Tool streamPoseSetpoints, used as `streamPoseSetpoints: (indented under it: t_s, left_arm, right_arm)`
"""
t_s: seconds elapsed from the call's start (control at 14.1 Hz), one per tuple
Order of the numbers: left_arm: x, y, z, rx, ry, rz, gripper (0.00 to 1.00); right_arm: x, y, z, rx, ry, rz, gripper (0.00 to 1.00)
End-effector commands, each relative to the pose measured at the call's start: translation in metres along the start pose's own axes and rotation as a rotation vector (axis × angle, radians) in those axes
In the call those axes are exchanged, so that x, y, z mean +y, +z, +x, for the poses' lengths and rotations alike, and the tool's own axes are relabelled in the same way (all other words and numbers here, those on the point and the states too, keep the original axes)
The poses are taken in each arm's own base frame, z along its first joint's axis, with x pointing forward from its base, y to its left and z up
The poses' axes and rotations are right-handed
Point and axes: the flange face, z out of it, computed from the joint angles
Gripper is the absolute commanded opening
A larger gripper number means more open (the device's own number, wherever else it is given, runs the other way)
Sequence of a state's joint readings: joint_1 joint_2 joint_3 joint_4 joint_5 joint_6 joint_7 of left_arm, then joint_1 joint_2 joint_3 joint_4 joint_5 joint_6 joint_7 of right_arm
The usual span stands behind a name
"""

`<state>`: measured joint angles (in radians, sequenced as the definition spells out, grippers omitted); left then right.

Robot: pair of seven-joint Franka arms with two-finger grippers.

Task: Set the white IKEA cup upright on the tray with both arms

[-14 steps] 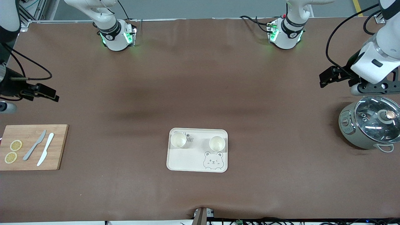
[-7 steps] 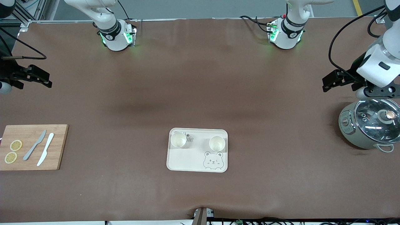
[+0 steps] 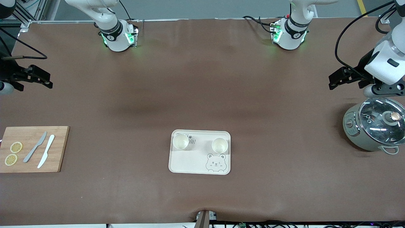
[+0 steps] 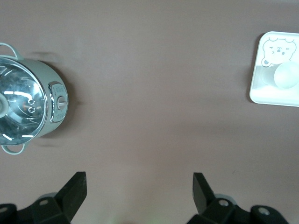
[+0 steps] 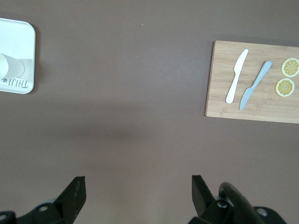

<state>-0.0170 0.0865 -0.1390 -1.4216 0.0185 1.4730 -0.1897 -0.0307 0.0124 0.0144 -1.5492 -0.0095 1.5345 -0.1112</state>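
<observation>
Brown matting covers the whole table (image 3: pixel 202 79), with both arm bases standing along its edge farthest from the front camera. Near the middle, toward the camera edge, lies the cream tray (image 3: pixel 190 163) with its bear face (image 3: pixel 216 162) and grey lettering. Two white cups stand upright on the tray, mouths up: one cup (image 3: pixel 180 141) toward the right arm's end, touching the lettering, and a second cup (image 3: pixel 219 145) toward the left arm's end, just above the bear face; they are well apart from each other. The left gripper (image 4: pixel 139 189) hangs in the air over bare matting at the left arm's end, close to a grey-green pot (image 3: pixel 373 128) with a glass lid; its fingers (image 4: pixel 74 189) are spread wide and hold nothing. The right gripper (image 5: pixel 138 190) hangs over bare matting at the right arm's end, fingers likewise spread and empty. In the front view both grippers sit at the frame edges, so their finger spacing is judged from the wrist views only. A wooden cutting board (image 3: pixel 60 148) lies at the right arm's end, carrying a grey knife (image 3: pixel 34 147), a white knife (image 3: pixel 46 151) and two lemon slices (image 3: pixel 15 147). Neither gripper is near the tray.
</observation>
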Motion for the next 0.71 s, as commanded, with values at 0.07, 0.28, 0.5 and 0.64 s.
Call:
streamPoseSetpoints:
  t_s: [0.07, 0.28, 0.5, 0.64]
  left_arm:
    - [0.001, 0.002, -0.024, 0.026, 0.019, 0.003, 1.00]
    - [0.002, 0.008, -0.042, 0.057, 0.021, 0.007, 1.00]
    - [0.003, 0.009, -0.039, 0.055, 0.023, 0.006, 1.00]
    - [0.004, 0.007, -0.034, 0.060, 0.024, 0.002, 1.00]
  right_arm:
    - [0.003, -0.003, -0.008, 0.003, -0.007, -0.019, 1.00]
    - [0.001, -0.003, -0.008, -0.004, -0.012, -0.018, 1.00]
    - [0.000, -0.004, -0.008, -0.003, -0.015, -0.020, 1.00]
    - [0.000, -0.004, -0.008, -0.001, -0.015, -0.019, 1.00]
